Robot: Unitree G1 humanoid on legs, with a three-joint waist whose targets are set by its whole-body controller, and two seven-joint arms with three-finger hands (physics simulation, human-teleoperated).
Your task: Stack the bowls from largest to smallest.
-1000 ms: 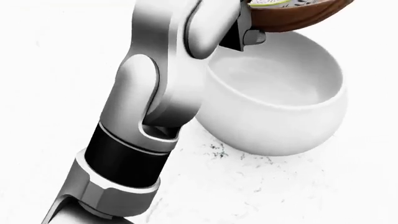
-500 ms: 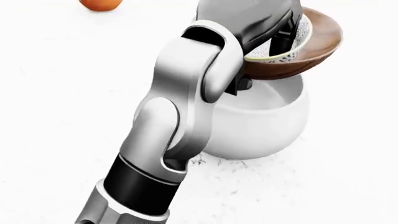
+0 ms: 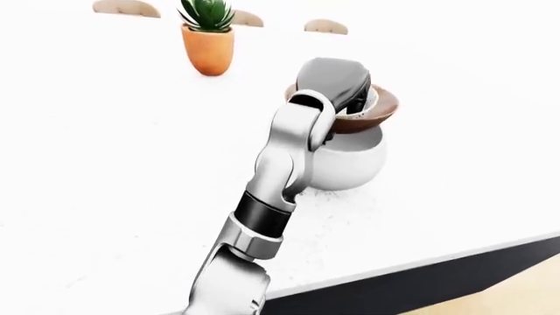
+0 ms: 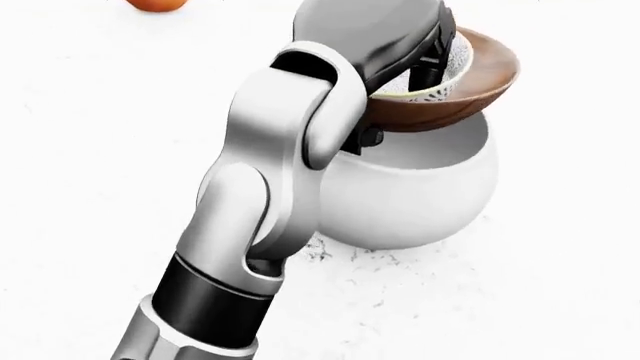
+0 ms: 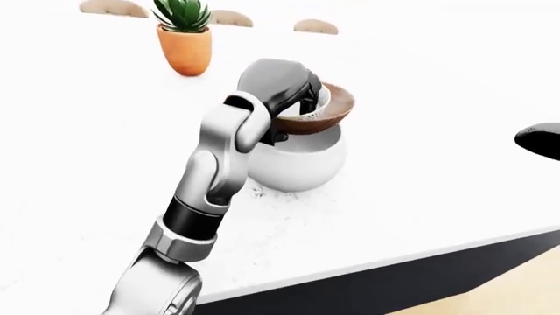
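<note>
A large white bowl stands on the white table. Just above its mouth, tilted, hangs a brown bowl with a small speckled white bowl nested inside. My left hand is shut on the brown bowl's near rim, dark fingers over the inside and a thumb underneath. The arm hides the left part of all three bowls. I cannot tell whether the brown bowl touches the white one. A black shape at the right-eye view's right edge is my right hand, its fingers unclear.
An orange pot with a green plant stands toward the top left of the table. Chair backs show beyond it. The table's dark edge runs along the bottom right, with floor below.
My left hand has brought the brown bowl, with the small bowl inside, down over the white bowl's mouth. The head view has also pulled back a little.
</note>
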